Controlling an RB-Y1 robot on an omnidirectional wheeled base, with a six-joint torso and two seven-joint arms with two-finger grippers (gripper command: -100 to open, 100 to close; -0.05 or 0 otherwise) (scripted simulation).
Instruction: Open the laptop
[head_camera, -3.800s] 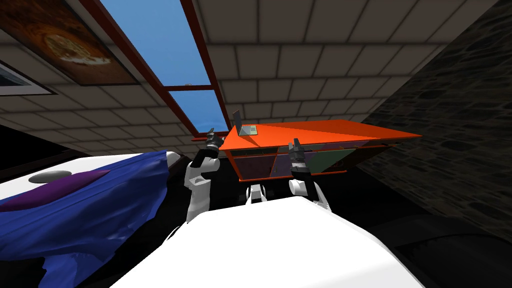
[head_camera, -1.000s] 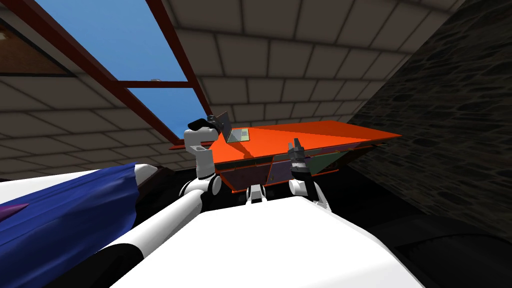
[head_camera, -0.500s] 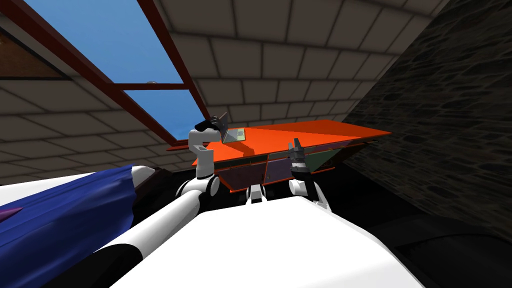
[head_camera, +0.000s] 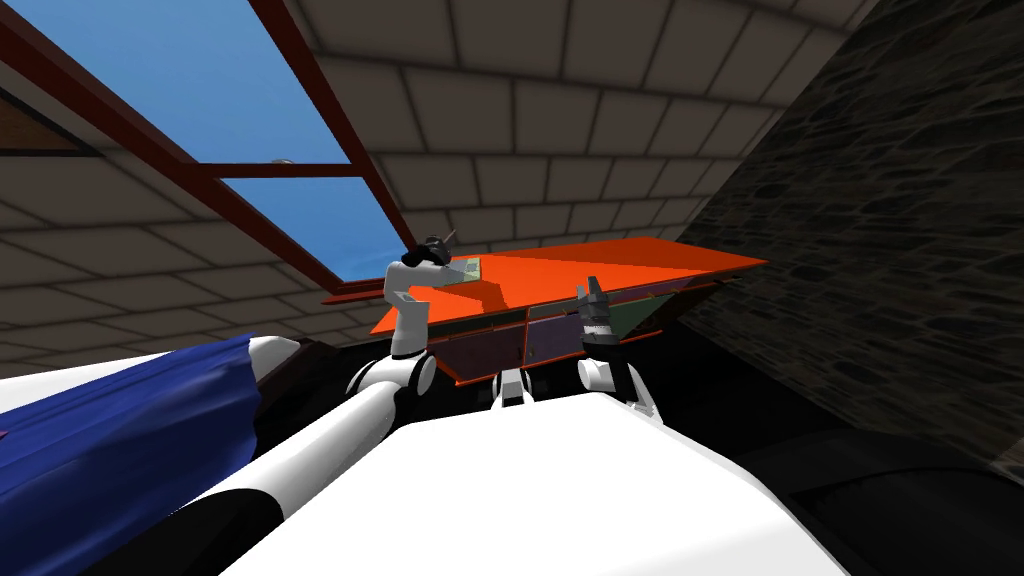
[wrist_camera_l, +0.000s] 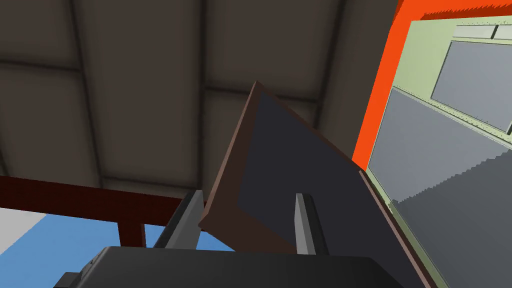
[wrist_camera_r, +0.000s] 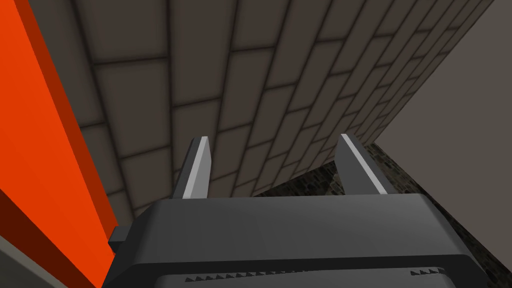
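**A:** What lies closest?

**B:** A bed under a blue cover, in the lower left of the head view. Past it, low in the middle of the frame, the right claw points up just below the front edge of the orange counter. Its two fingers stand wide apart with nothing between them.

**A:** And the left claw?

**B:** The left claw is raised at the counter's left end, left of centre in the head view. Its fingers stand closer together than the right claw's, closed around a corner of the lid of the laptop. One finger lies across the dark screen face, and the other touches the lid's brown rim.

**A:** Where is the laptop itself?

**B:** On the left part of the counter top. Its pale green base lies flat on the orange surface, and the lid slants up off it, open.

**A:** And farther back?

**B:** A window with a dark red frame and blue behind it fills the upper left. A grey-brown block wall runs behind the counter, and a dark stone wall covers the right side.
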